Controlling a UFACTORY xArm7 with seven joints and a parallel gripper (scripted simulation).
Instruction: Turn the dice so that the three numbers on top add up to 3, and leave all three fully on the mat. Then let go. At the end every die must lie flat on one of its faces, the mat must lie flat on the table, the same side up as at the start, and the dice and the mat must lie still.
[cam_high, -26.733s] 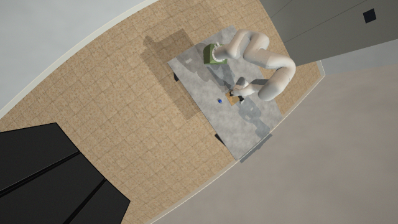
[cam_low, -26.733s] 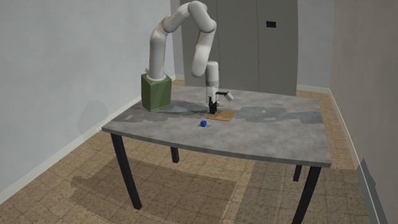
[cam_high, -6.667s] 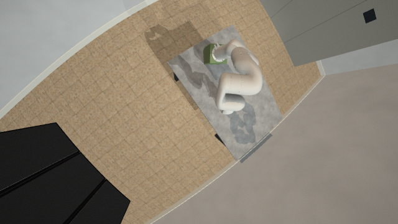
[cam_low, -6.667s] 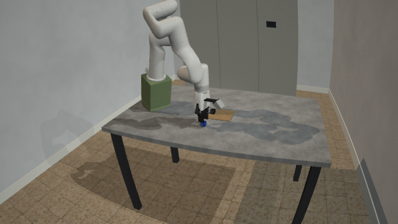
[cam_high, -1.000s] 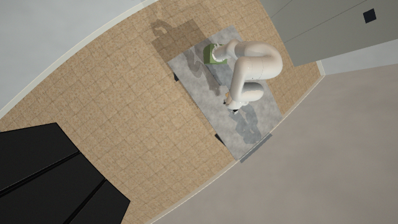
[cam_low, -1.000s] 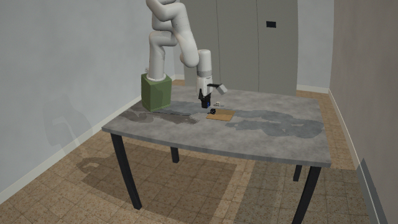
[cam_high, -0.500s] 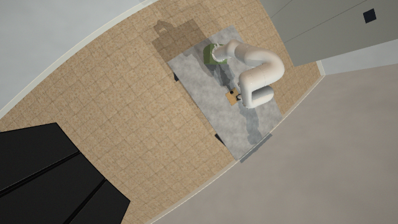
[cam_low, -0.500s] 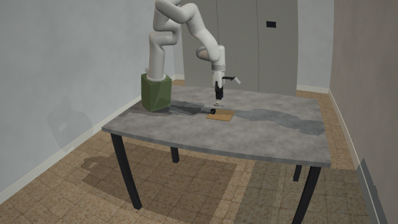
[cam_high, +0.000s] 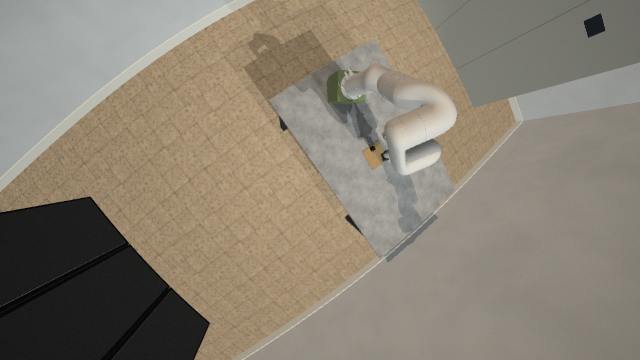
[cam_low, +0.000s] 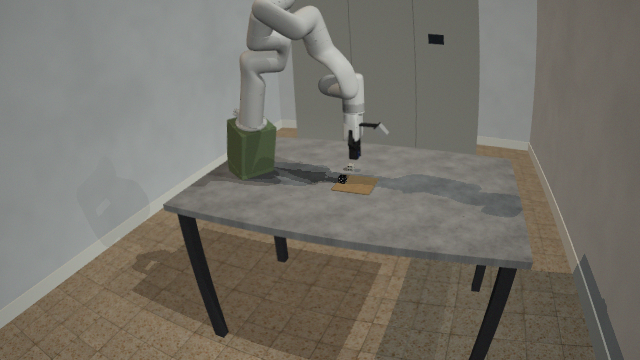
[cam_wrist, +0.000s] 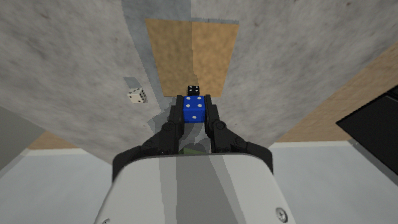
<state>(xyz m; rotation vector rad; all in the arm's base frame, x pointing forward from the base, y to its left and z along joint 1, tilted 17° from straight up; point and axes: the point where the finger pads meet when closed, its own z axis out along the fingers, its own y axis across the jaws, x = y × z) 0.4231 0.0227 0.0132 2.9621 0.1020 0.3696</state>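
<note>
My gripper (cam_wrist: 194, 103) is shut on a blue die (cam_wrist: 194, 108) and holds it in the air above the table; in the exterior view the gripper (cam_low: 353, 150) hangs above the far left corner of the mat. The tan mat (cam_wrist: 192, 54) lies flat on the grey table and also shows in the exterior view (cam_low: 355, 184). A black die (cam_wrist: 194, 90) sits at the mat's near edge in the wrist view, and on its left corner in the exterior view (cam_low: 342, 178). A white die (cam_wrist: 136, 95) lies on the bare table beside the mat, also seen in the exterior view (cam_low: 350, 166).
The arm's green base block (cam_low: 251, 147) stands at the table's left end. Tall grey cabinets (cam_low: 400, 65) stand behind the table. The table edge (cam_low: 350, 240) runs along the front.
</note>
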